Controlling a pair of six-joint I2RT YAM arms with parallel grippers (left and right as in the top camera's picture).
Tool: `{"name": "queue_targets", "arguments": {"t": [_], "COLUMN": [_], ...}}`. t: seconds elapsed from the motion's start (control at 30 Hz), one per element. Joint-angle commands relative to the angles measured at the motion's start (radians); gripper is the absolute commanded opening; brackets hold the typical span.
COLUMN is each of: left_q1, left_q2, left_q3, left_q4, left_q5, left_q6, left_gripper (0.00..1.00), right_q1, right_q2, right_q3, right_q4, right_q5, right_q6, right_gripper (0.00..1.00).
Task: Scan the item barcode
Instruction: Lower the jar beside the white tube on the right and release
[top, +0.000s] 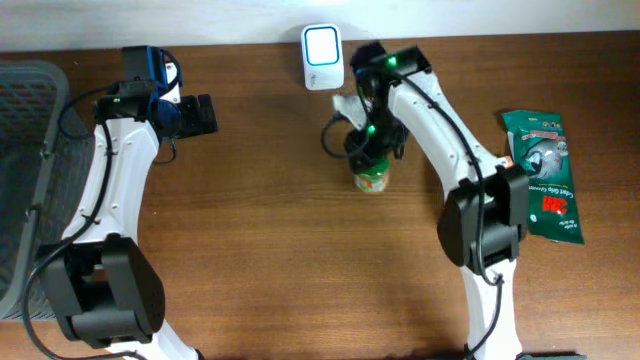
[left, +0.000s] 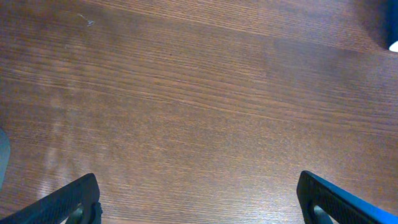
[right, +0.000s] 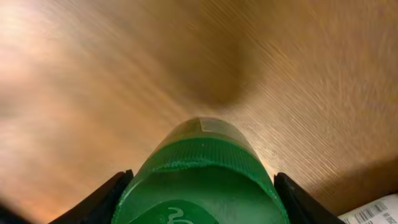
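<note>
**A:** Where's the bottle (top: 371, 179)?

**B:** Middle of the table (top: 250, 260), just on the near side of the scanner (top: 322, 45), under the right gripper (top: 367, 140). Its fingers (right: 102, 202) flank the green lid closely on both sides. I cannot tell whether they pinch it or stand just off it.

**A:** How will it handle?

**B:** I'd judge it small, light and stiff. It's round, smooth plastic, so it may twist or slip. Grip across the ribbed green band, where the pads get some bite. I can't see the barcode.

**A:** Which way does it point?

**B:** Its long axis is close to upright, along the fingers, so from overhead it shows nearly end-on. The lid end is up.

**A:** And the left gripper (left: 198, 186)?

**B:** Spread wide over bare table at the far left, holding nothing.
</note>
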Motion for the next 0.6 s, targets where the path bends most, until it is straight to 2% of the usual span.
{"name": "queue_targets", "arguments": {"t": [0.0,0.1,0.23,0.27,0.3,0.4,0.57], "left_q1": [0.003,0.003,0.003,0.003,0.003,0.003,0.003], "left_q2": [-0.019,-0.019,-0.019,-0.019,-0.019,-0.019,-0.019], "left_q3": [0.010,0.010,0.010,0.010,0.010,0.010,0.010], "left_q4": [0.002,0.002,0.001,0.002,0.002,0.002,0.002], "left_q5": [-0.006,-0.006,-0.006,-0.006,-0.006,-0.006,-0.006], "left_q6": [-0.009,-0.009,-0.009,-0.009,-0.009,-0.009,-0.009], "left_gripper": [0.99,0.99,0.99,0.99,0.99,0.99,0.99], "right_q1": [-0.099,-0.227,-0.318,-0.339,-0.346,-0.350,-0.343], "right_q2": [-0.004,-0.004,-0.004,-0.004,-0.004,-0.021,-0.204], "right_q3": [-0.065,-0.068,-0.098,-0.100,-0.100,-0.061,0.249], "right_q4": [0.043,0.089,0.112,0.112,0.112,0.086,-0.127], "right_q5": [0.077,0.072,0.079,0.061,0.039,-0.039,-0.083], "right_q6": [0.053,0.058,0.061,0.061,0.061,0.061,0.061], "right_gripper": [0.53,0.54,0.57,0.72,0.98,0.98,0.98]}}
